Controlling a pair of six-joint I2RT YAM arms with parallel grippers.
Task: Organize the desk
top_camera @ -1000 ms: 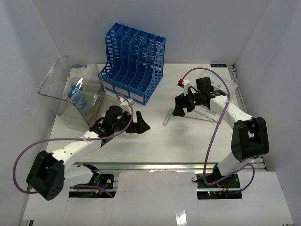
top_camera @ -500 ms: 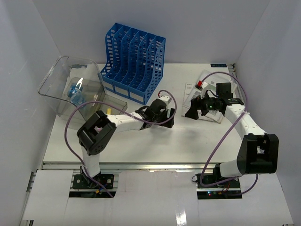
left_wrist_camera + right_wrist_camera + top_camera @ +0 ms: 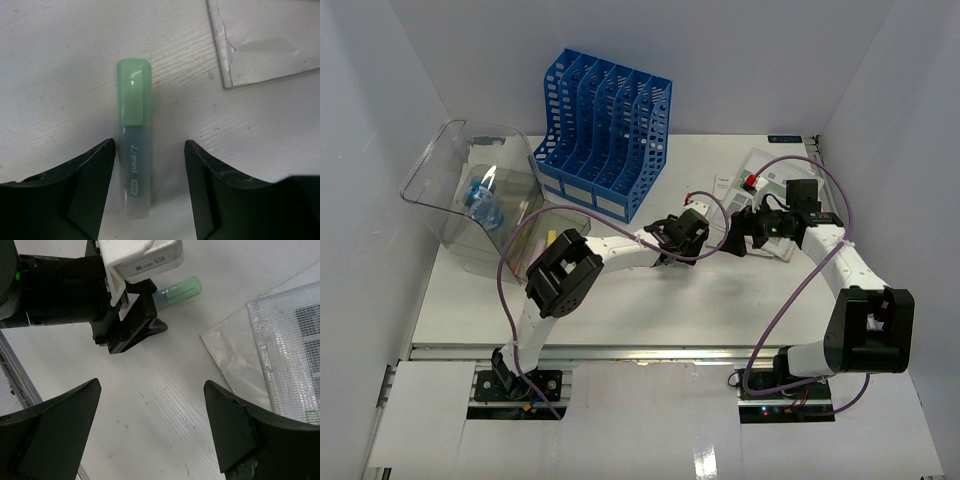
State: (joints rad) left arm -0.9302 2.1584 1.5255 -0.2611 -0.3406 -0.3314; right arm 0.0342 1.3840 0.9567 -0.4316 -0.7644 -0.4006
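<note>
Hiding beneath its own wrist in the overhead view, the left gripper is showing its state only to the wrist camera: its fingers are standing released on either side of a highlighter, with a gap on each side. The highlighter's near end is blurring out, and its green cap is pointing away from the wrist. The right gripper is hovering spread wide and holding nothing, its fingers cut off at the frame's bottom. The desk, flat, white and faintly scuffed, is lying under both arms, with a metal rail running along its front edge. Only the overhead view is taking in the blue file rack and the clear plastic bin at the back left, whose contents are hard to make out; the left wrist view is showing a crinkled clear sleeve near the highlighter.
</note>
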